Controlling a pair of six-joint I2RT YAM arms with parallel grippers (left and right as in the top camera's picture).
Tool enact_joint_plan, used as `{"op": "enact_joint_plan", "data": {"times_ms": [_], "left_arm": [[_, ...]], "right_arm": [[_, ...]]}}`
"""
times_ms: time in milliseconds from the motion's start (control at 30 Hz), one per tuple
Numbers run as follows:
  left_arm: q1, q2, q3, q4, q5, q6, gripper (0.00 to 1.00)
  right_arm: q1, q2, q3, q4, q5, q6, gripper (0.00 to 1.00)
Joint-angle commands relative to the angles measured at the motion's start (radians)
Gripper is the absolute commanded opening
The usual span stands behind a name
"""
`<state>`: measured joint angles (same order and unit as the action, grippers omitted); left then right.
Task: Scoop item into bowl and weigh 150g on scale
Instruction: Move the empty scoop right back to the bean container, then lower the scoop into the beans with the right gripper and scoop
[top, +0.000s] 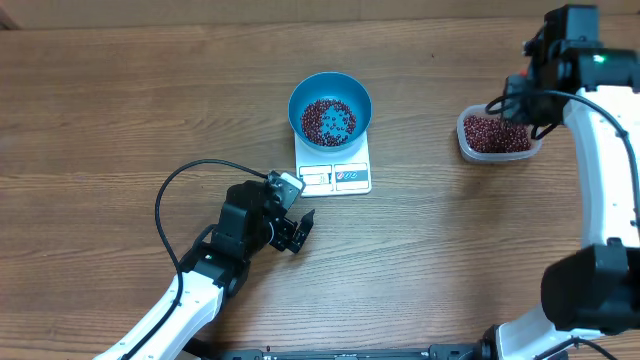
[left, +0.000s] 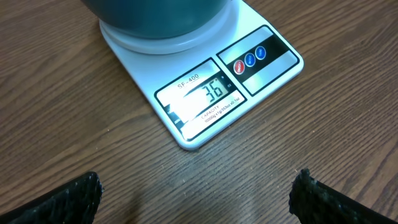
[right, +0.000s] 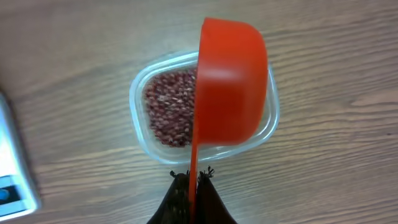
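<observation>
A teal-blue bowl (top: 330, 92) sits on the far end of a small white kitchen scale (top: 335, 176) near the middle of the wooden desk (top: 120, 100). Inside the bowl lies a loose, shallow layer of tiny dark red beans (top: 328, 120), with patches of blue floor showing between them. In the left wrist view the scale's display (left: 208, 93) reads 36, next to three small round buttons on the panel at its side.

More of the same maroon beans fill a clear rounded plastic tub (top: 466, 140) well to the right of the scale. They are glossy, and some show pale specks.

The left end effector (top: 293, 232) hovers low over the desk just in front of the scale. Its two black fingers (left: 62, 202) are spread wide apart with nothing between them.

The right end effector (right: 193, 196) is pinched tight on the thin handle of an orange-red scoop (right: 233, 81). The scoop's cup hangs over the right side of the tub with its outer wall towards the camera. Whether it carries any beans cannot be told
</observation>
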<state>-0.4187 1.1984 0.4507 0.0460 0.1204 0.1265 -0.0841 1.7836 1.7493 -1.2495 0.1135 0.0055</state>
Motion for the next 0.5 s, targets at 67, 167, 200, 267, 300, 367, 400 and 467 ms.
{"op": "enact_joint_plan", "data": {"times_ms": [67, 167, 200, 267, 300, 367, 400, 467], "left_arm": [[-0.001, 0.008, -0.001, 0.003, 0.003, -0.015, 1.00], [-0.001, 0.008, -0.001, 0.003, 0.003, -0.015, 1.00], [-0.001, 0.008, -0.001, 0.003, 0.003, -0.015, 1.00], [-0.001, 0.008, -0.001, 0.003, 0.003, -0.015, 0.99], [-0.001, 0.008, -0.001, 0.003, 0.003, -0.015, 1.00], [-0.001, 0.008, -0.001, 0.003, 0.003, -0.015, 1.00], [-0.001, 0.008, -0.001, 0.003, 0.003, -0.015, 1.00], [-0.001, 0.008, -0.001, 0.003, 0.003, -0.015, 0.99]], "right_arm": [[0.000, 0.026, -0.083, 0.037, 0.103, -0.035, 0.04], [0.000, 0.027, -0.117, 0.061, 0.084, -0.029, 0.04], [0.000, 0.027, -0.138, 0.077, 0.077, -0.011, 0.04], [0.000, 0.027, -0.175, 0.107, 0.077, 0.002, 0.04], [-0.002, 0.027, -0.191, 0.121, 0.077, 0.010, 0.04], [-0.003, 0.027, -0.229, 0.151, 0.076, 0.024, 0.04], [-0.003, 0.027, -0.243, 0.164, 0.072, 0.024, 0.04], [-0.003, 0.027, -0.274, 0.192, 0.064, 0.025, 0.04]]}}
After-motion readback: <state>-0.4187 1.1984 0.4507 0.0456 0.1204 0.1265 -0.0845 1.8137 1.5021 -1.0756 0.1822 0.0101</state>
